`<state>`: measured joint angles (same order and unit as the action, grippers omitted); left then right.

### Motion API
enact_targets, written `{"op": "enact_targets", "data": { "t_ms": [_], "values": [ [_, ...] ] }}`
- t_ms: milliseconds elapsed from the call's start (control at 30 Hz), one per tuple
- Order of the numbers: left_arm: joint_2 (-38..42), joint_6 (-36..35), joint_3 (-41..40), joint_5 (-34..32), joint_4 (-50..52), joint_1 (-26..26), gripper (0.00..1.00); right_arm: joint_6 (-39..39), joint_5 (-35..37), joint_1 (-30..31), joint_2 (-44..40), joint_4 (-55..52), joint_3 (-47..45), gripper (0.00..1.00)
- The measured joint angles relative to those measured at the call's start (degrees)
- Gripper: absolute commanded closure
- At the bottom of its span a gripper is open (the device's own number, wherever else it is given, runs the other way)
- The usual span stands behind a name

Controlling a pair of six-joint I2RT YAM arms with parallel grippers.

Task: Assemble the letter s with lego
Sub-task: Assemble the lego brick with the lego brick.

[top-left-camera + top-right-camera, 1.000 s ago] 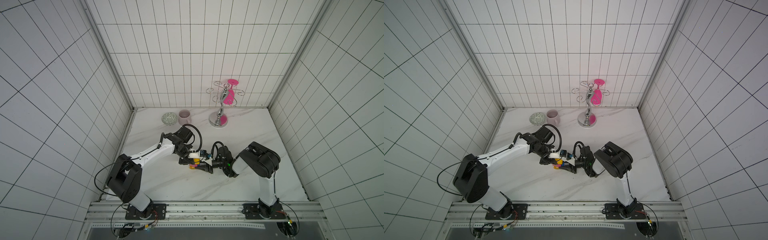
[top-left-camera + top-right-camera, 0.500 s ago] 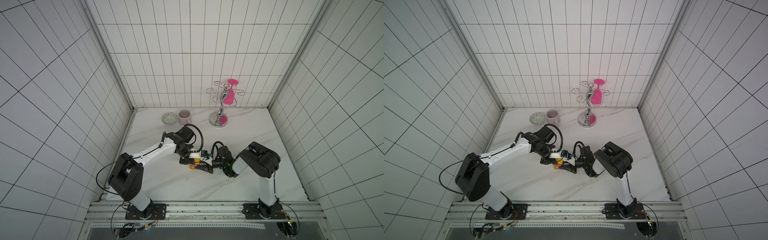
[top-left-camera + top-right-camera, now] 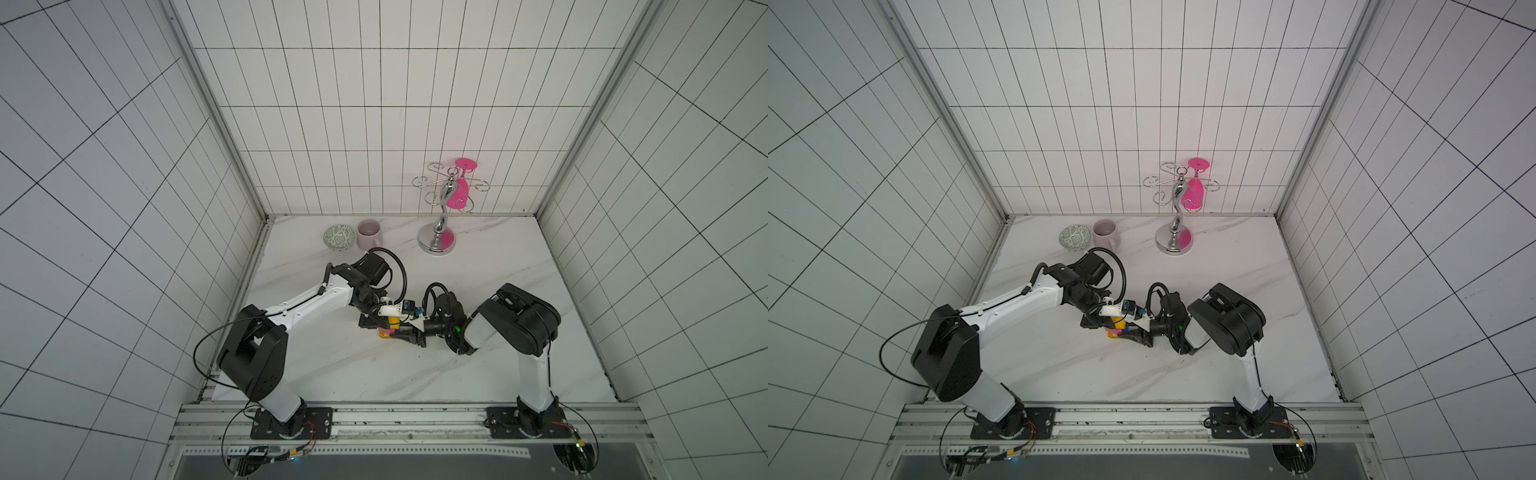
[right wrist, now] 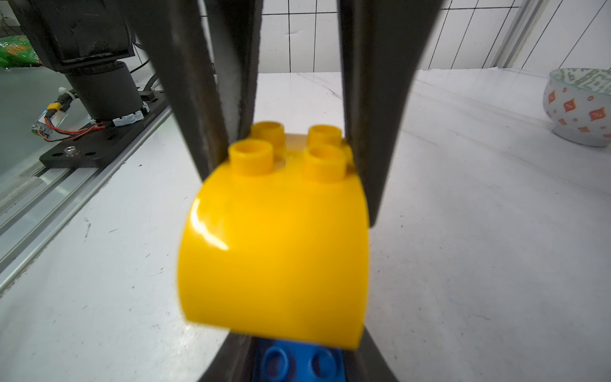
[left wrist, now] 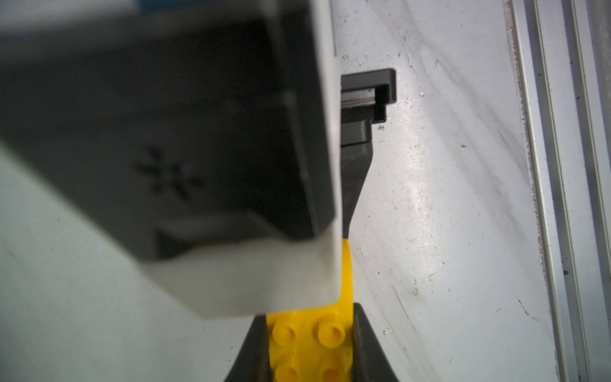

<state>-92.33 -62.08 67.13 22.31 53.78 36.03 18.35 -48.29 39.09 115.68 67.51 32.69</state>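
Observation:
The lego sits mid-table where both grippers meet. My left gripper (image 3: 392, 323) reaches down from above and is shut on a yellow brick (image 5: 310, 340) with a rounded side (image 4: 274, 238); its dark fingers (image 4: 211, 99) clamp the studded end. Directly below the yellow brick is a blue brick (image 4: 297, 363), and my right gripper (image 4: 297, 359) is shut on it, reaching in low from the right (image 3: 405, 332). In both top views a pink brick (image 3: 385, 332) and a bit of yellow show at the stack's left (image 3: 1113, 331). The letter s as a whole is hidden by the grippers.
At the back left stand a patterned bowl (image 3: 339, 237) and a pale pink mug (image 3: 369, 233). A chrome rack (image 3: 438, 232) with a hanging pink glass (image 3: 458, 192) stands at the back right. The aluminium rail (image 3: 395, 419) runs along the front edge.

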Motion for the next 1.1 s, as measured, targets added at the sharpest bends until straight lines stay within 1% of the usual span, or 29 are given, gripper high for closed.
{"op": "enact_targets", "data": {
  "t_ms": [533,1100],
  "values": [
    [0.39,-0.42,-0.66,-0.66,-0.7,0.35,0.84,0.02,0.15,0.0,0.0,0.0,0.02,0.85],
    [0.44,-0.46,-0.46,-1.75,-0.59,1.01,0.83,0.04,0.02,-0.04,0.42,0.63,0.0,0.86]
  ]
}}
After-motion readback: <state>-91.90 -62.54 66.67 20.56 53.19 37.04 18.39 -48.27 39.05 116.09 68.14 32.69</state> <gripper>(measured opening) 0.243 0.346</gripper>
